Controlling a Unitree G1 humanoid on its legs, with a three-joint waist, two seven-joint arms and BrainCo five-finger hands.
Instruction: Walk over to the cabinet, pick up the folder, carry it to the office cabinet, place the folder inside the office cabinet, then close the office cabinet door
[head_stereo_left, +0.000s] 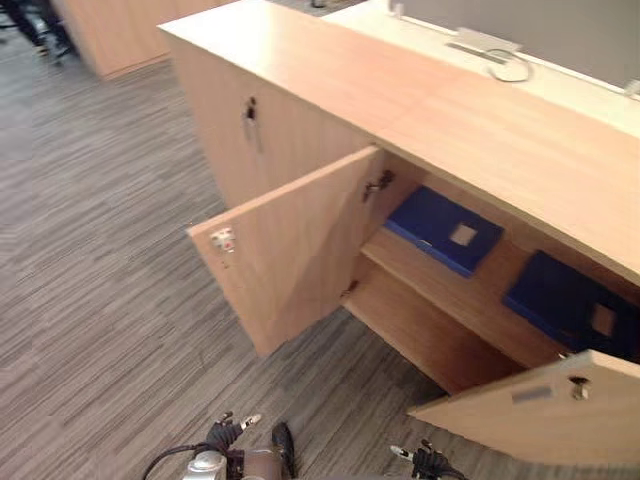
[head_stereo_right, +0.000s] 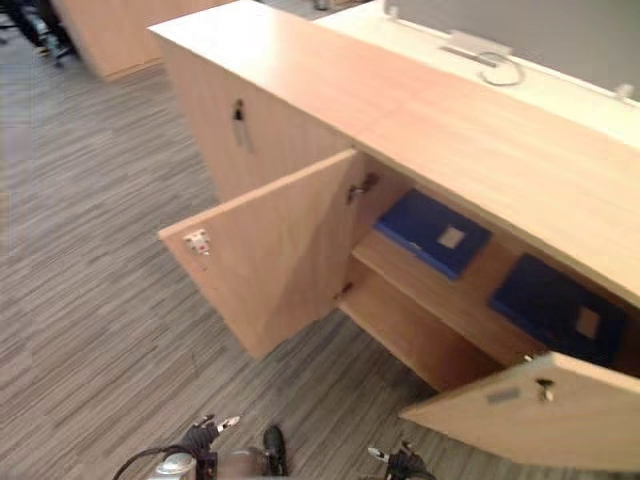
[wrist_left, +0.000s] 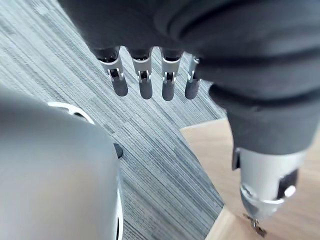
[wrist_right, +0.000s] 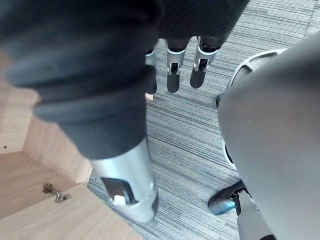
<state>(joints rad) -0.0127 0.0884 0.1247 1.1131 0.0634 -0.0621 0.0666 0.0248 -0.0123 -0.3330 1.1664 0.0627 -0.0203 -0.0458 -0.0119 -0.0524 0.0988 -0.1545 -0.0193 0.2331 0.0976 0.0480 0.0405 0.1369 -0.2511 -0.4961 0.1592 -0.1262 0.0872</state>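
A low wooden cabinet (head_stereo_left: 450, 110) stands ahead with two doors swung open, the left door (head_stereo_left: 290, 250) and the right door (head_stereo_left: 540, 405). On its inner shelf lie two dark blue folders, one (head_stereo_left: 440, 228) towards the left and one (head_stereo_left: 565, 300) towards the right, each with a small pale label. My left hand (wrist_left: 145, 75) hangs over the carpet beside the open door, its fingers straight and holding nothing. My right hand (wrist_right: 172, 70) also hangs over the carpet by the cabinet's wood, relaxed and holding nothing.
Grey striped carpet (head_stereo_left: 100, 250) spreads to the left and front of the cabinet. A closed door with a key (head_stereo_left: 250, 115) sits left of the open compartment. Another wooden cabinet (head_stereo_left: 120, 30) stands far back left. A white desk (head_stereo_left: 500, 60) lies behind the cabinet.
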